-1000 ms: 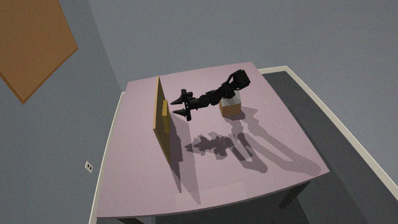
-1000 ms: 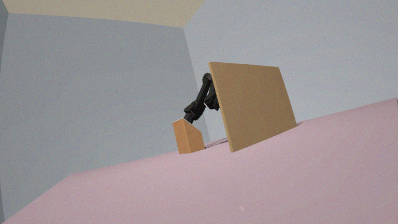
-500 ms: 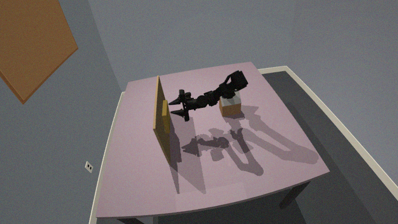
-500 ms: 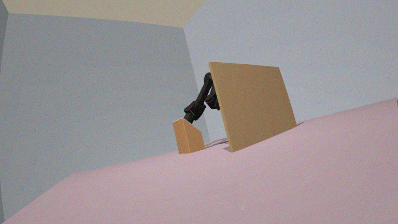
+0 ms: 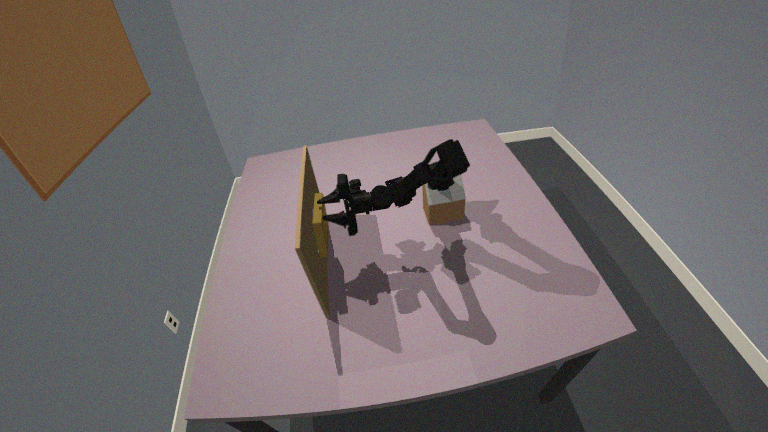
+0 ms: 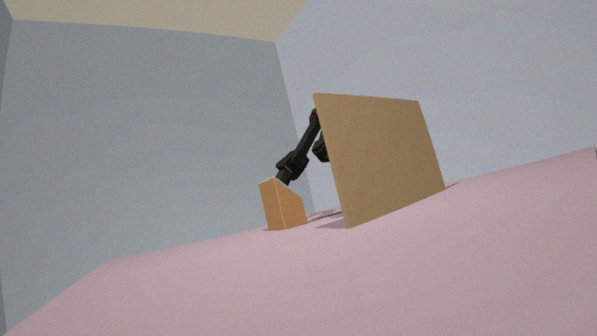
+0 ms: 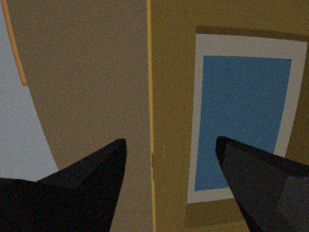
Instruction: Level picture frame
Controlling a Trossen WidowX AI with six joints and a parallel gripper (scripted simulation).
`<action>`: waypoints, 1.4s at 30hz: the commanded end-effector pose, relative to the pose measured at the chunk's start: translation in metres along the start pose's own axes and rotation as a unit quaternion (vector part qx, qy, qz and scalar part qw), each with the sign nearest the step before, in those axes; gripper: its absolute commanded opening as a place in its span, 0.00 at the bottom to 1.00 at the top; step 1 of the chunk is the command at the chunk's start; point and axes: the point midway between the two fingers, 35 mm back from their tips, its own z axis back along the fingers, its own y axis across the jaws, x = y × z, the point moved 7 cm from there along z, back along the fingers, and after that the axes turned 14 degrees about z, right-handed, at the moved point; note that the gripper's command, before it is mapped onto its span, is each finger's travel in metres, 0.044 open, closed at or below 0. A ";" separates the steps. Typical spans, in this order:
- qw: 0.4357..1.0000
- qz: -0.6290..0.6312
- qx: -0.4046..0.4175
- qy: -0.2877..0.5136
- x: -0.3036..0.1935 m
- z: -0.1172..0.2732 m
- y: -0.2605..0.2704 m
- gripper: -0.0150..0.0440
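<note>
The yellow picture frame [image 5: 320,236] [image 7: 171,72] hangs on the near face of the upright brown board [image 5: 311,257] [image 6: 382,160] [image 7: 87,72]. It holds a blue picture with a pale border. My gripper [image 5: 322,209] [image 7: 172,145] is partly open at the frame. In the wrist view one fingertip shows over the board left of the frame's side bar, the other over the picture, with the bar between them. Whether a finger touches the frame cannot be told. The screw and the notched strip are hidden. The frame's tilt is hard to judge from these angles.
The board stands on the pink table [image 5: 260,348] [image 6: 308,284]. The arm rises from an orange block [image 5: 444,213] [image 6: 269,207] behind the gripper. An orange panel [image 5: 67,65] and a white socket [image 5: 171,321] are on the room's left wall.
</note>
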 end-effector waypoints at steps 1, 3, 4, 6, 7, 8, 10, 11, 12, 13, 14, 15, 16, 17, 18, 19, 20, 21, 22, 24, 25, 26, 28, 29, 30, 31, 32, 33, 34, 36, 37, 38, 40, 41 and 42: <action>1.000 0.001 0.002 0.003 -0.001 -0.006 0.001 0.69; 1.000 0.001 0.002 0.003 -0.001 -0.006 0.001 0.69; 1.000 0.001 0.002 0.003 -0.001 -0.006 0.001 0.69; 1.000 0.001 0.002 0.003 -0.001 -0.006 0.001 0.69; 1.000 0.001 0.002 0.003 -0.001 -0.006 0.001 0.69; 1.000 0.001 0.002 0.003 -0.001 -0.006 0.001 0.69; 1.000 0.001 0.002 0.003 -0.001 -0.006 0.001 0.69; 1.000 0.001 0.002 0.003 -0.001 -0.006 0.001 0.69; 1.000 0.001 0.002 0.003 -0.001 -0.006 0.001 0.69; 1.000 0.001 0.002 0.003 -0.001 -0.006 0.001 0.69; 1.000 0.001 0.002 0.003 -0.001 -0.006 0.001 0.69; 1.000 0.001 0.002 0.003 -0.001 -0.006 0.001 0.69; 1.000 0.001 0.002 0.003 -0.001 -0.006 0.001 0.69; 1.000 0.001 0.002 0.003 -0.001 -0.006 0.001 0.69; 1.000 0.001 0.002 0.003 -0.001 -0.006 0.001 0.69; 1.000 0.001 0.002 0.003 -0.001 -0.006 0.001 0.69; 1.000 0.001 0.002 0.003 -0.001 -0.006 0.001 0.69; 1.000 0.001 0.002 0.003 -0.001 -0.006 0.001 0.69; 1.000 0.001 0.002 0.003 -0.001 -0.006 0.001 0.69; 1.000 0.001 0.002 0.003 -0.001 -0.006 0.001 0.69; 1.000 0.001 0.002 0.003 -0.001 -0.006 0.001 0.69; 1.000 0.001 0.002 0.003 -0.001 -0.006 0.001 0.69; 1.000 0.001 0.002 0.003 -0.001 -0.006 0.001 0.69; 1.000 0.001 0.002 0.003 -0.001 -0.006 0.001 0.69; 1.000 0.001 0.002 0.003 -0.001 -0.006 0.001 0.69; 1.000 0.001 0.002 0.003 -0.001 -0.006 0.001 0.69; 1.000 0.001 0.002 0.003 -0.001 -0.006 0.001 0.69; 1.000 0.001 0.002 0.003 -0.001 -0.006 0.001 0.69; 1.000 0.001 0.002 0.003 -0.001 -0.006 0.001 0.69; 1.000 0.001 0.002 0.003 -0.002 -0.006 0.001 0.69; 1.000 0.001 0.002 0.003 -0.002 -0.006 0.001 0.69; 1.000 0.001 0.002 0.003 -0.002 -0.006 0.001 0.69; 1.000 0.001 0.002 0.003 -0.002 -0.006 0.001 0.69; 1.000 0.001 0.002 0.003 -0.002 -0.006 0.001 0.65; 1.000 0.001 0.002 0.003 -0.002 -0.006 0.001 0.61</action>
